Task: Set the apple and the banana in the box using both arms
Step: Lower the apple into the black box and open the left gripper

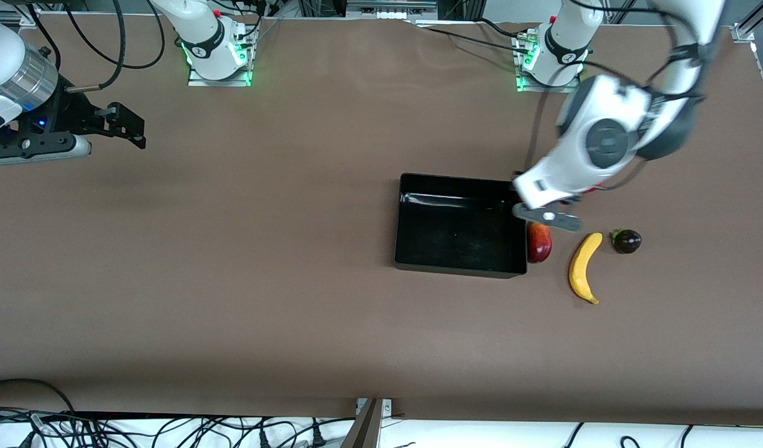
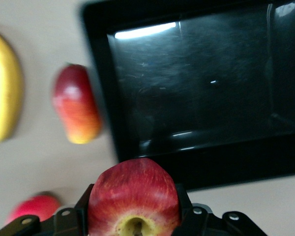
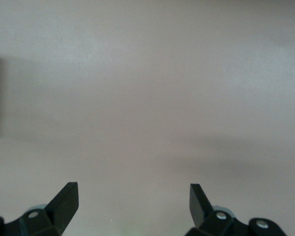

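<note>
The apple (image 2: 132, 189), red with a yellow dimple, sits between the fingers of my left gripper (image 2: 133, 205), which is shut on it. In the front view the left arm's hand (image 1: 546, 214) hangs over the rim of the black box (image 1: 398, 218) at the left arm's end, and it hides the apple. The yellow banana (image 1: 585, 267) lies on the table beside the box, toward the left arm's end. It also shows at the edge of the left wrist view as the banana (image 2: 2, 93). My right gripper (image 1: 129, 127) waits open over bare table at the right arm's end; its fingers (image 3: 64, 201) hold nothing.
An elongated red-and-yellow fruit (image 1: 539, 242) lies against the box's outer wall, between box and banana. A dark round fruit (image 1: 626, 241) sits past the banana toward the left arm's end. Another red round fruit (image 2: 34, 209) shows in the left wrist view. The glossy inside of the box (image 2: 211, 98) holds nothing.
</note>
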